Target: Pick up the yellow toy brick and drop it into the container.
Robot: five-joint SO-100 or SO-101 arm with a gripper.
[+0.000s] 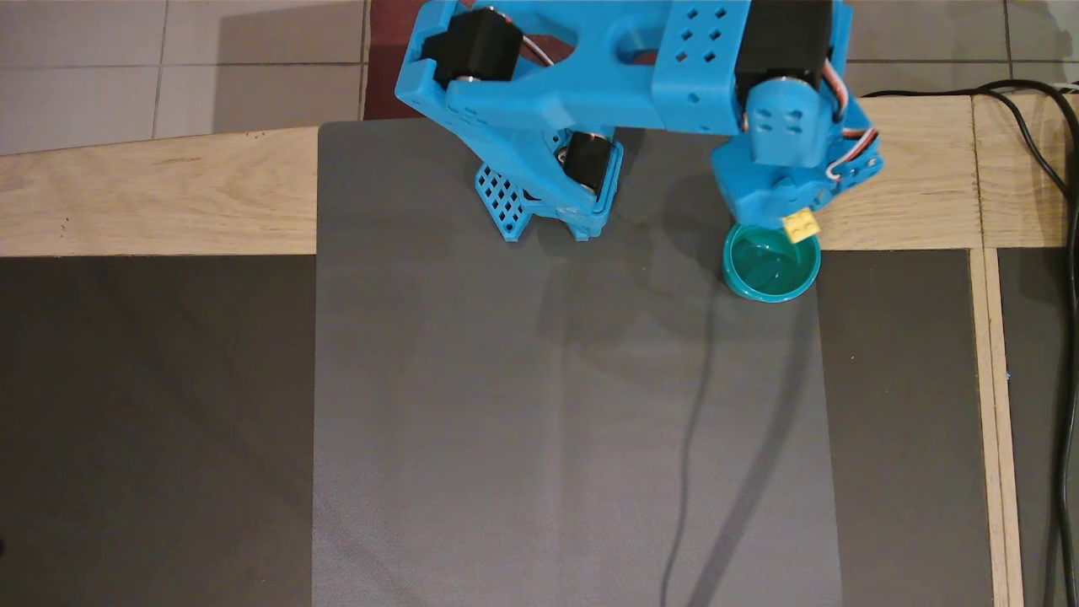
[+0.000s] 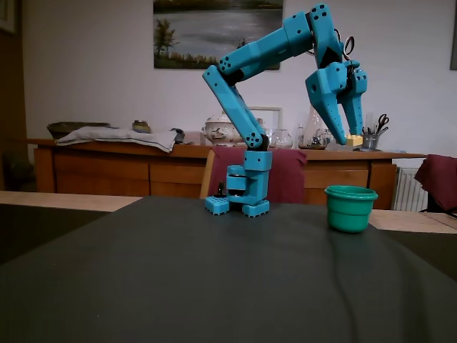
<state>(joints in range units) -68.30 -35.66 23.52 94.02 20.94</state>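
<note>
Yellow toy brick (image 1: 800,224) pinched in your jaws, high above container (image 1: 771,268) | release off-centre and it clips the rim, bouncing out.

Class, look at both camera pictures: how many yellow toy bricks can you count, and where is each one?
1. The yellow toy brick is held in the gripper, raised above the teal container. None shows inside the cup or on the mat.

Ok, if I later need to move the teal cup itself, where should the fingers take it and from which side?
Probably by the rim: the teal cup stands upright and open on the mat, wider than the yellow brick now held in the gripper above it. Come straight down, one finger inside, one outside the wall; its flared lip should help.
</note>
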